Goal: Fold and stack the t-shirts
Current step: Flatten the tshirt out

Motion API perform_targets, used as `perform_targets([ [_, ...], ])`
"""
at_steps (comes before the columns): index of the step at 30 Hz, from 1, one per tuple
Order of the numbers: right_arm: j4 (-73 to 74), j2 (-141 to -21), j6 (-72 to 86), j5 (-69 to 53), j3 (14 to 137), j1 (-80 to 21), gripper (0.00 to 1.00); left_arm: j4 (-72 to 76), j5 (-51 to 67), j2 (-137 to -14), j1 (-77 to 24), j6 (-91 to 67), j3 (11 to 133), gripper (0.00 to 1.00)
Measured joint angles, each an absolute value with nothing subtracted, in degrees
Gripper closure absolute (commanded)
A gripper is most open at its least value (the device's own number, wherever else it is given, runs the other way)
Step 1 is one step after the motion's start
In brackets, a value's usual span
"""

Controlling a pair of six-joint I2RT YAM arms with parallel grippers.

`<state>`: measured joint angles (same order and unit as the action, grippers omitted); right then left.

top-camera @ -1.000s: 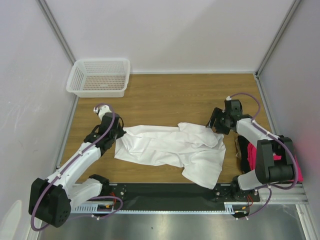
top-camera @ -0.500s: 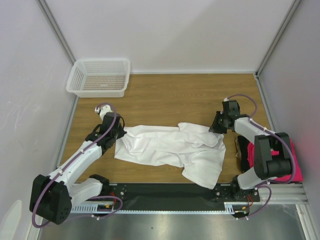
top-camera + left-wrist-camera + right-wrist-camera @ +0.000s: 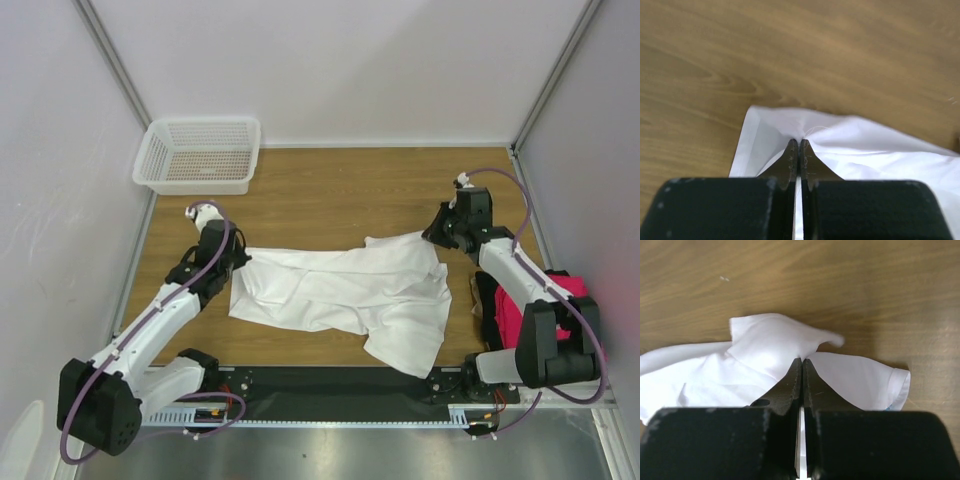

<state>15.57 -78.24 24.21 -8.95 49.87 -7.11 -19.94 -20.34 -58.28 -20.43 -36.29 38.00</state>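
1. Left gripper (image 3: 798,143): jaws closed, pinching the left edge of the white t-shirt (image 3: 340,295). The cloth spreads away to its right.
2. Right gripper (image 3: 802,360): jaws closed on a raised fold at the shirt's far right corner. The rest lies crumpled on the table (image 3: 340,190) between both grippers.
3. Pink t-shirt (image 3: 515,312) and black t-shirt (image 3: 486,305): heaped to the right of the right gripper, apart from it.

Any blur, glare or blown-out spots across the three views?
Top view: sharp, evenly lit, soft shadows under the white shirt. Left wrist view: the left tool is dark and out of focus, and the table grain is soft. Right wrist view: the shirt is nearly blown out by the right tool and casts a shadow on the table beside it.
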Motion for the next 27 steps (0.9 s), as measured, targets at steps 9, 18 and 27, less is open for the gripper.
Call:
perform_targets([
  [9,13.0,-76.3,21.7,-7.9,58.7,-4.6,1.00,-12.3,-24.1,-57.5,-19.7,-30.6,48.1,1.00],
  [18,10.6,-76.3,19.4,-8.0,74.5,0.9,1.00,-6.4,-24.1,-60.8,-16.1,-25.8,59.4,1.00],
  [27,10.6,-74.5,18.3,-8.1,84.4,3.1,1.00,-5.7,-18.4,-62.4,-16.0,-18.5,69.0,1.00],
])
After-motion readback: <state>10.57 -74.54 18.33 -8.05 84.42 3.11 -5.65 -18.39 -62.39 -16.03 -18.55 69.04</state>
